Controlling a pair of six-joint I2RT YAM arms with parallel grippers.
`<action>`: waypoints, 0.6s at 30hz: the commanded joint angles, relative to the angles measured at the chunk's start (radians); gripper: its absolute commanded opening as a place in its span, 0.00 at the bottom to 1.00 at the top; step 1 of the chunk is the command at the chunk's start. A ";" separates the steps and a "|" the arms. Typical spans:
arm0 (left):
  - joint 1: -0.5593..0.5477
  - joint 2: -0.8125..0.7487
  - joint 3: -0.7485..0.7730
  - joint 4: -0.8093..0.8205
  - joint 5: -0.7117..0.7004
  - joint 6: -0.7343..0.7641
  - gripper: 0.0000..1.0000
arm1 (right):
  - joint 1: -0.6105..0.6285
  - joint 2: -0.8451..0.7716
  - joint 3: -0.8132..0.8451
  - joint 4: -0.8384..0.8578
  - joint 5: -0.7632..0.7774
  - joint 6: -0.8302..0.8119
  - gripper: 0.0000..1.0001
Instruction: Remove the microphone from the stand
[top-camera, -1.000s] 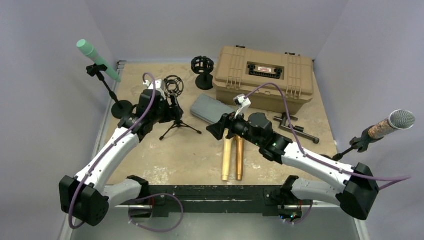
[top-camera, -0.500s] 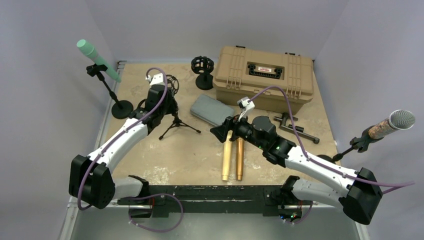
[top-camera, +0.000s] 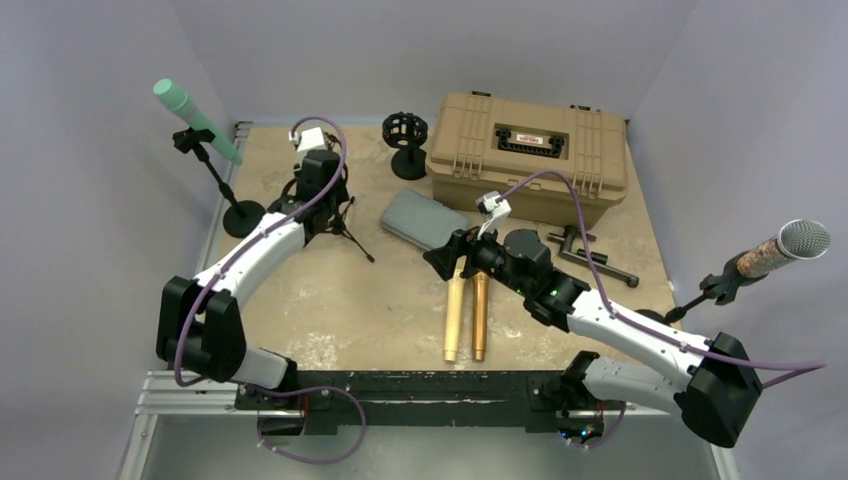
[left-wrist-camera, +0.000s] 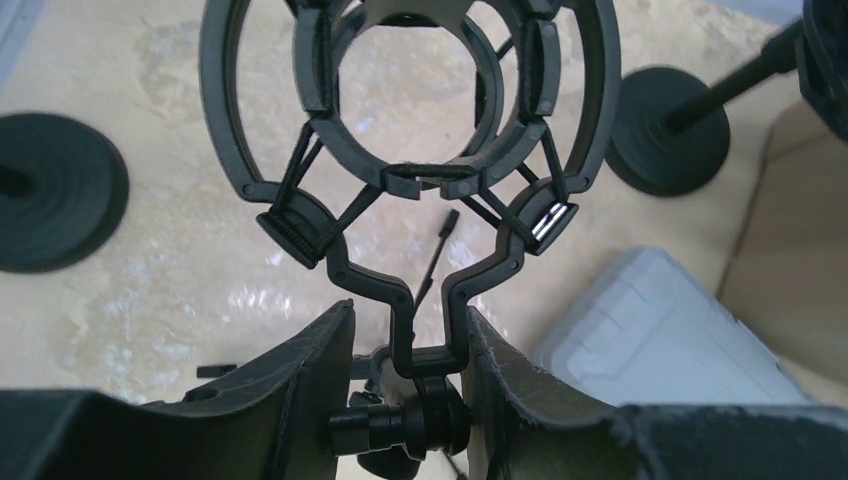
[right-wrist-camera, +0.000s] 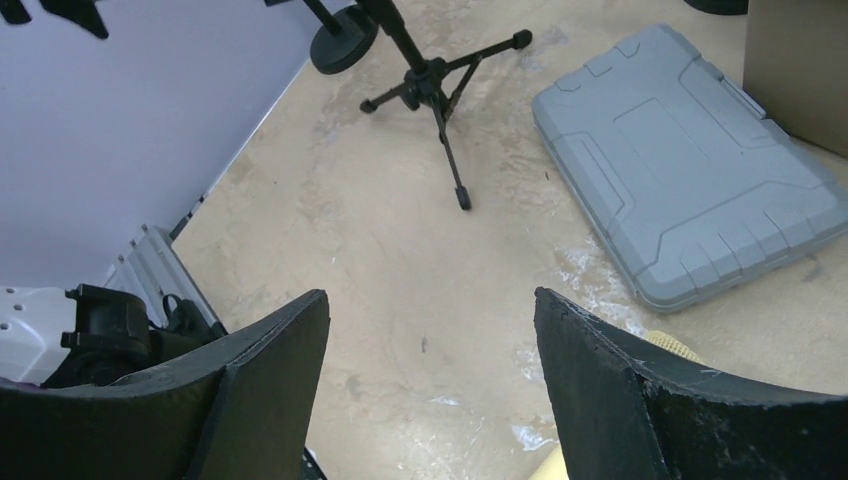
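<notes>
My left gripper (top-camera: 330, 203) (left-wrist-camera: 410, 320) is shut on the neck joint of a small black tripod stand (top-camera: 342, 225) (right-wrist-camera: 430, 80), just under its empty shock-mount ring (left-wrist-camera: 432, 183). A green microphone (top-camera: 195, 120) sits clipped in a stand at the far left. At the right edge, a stand holds a silver-headed microphone (top-camera: 785, 247). Two tan and gold microphones (top-camera: 455, 315) lie flat on the table. Above their top ends my right gripper (top-camera: 440, 262) (right-wrist-camera: 430, 300) hangs open with nothing between its fingers.
A tan hard case (top-camera: 530, 155) stands at the back. A grey flat case (top-camera: 420, 220) (right-wrist-camera: 690, 170) lies in front of it, and a second shock mount on a round base (top-camera: 405, 135) stands beside it. A black bracket (top-camera: 590, 255) lies right of centre. Round stand bases (left-wrist-camera: 60, 190) (left-wrist-camera: 665, 140) flank the ring.
My left gripper closed on the tripod stand's neck and moved toward the back of the table, carrying the stand along. The right gripper shifted only slightly and stayed open.
</notes>
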 joint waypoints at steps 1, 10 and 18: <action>0.039 0.089 0.146 0.092 -0.060 0.089 0.00 | -0.014 -0.001 0.004 0.054 0.017 -0.029 0.74; 0.140 0.400 0.442 0.139 0.106 0.037 0.00 | -0.046 -0.021 0.007 0.014 0.040 -0.043 0.74; 0.166 0.650 0.794 0.048 0.189 0.067 0.00 | -0.085 -0.019 0.005 0.000 0.025 -0.048 0.74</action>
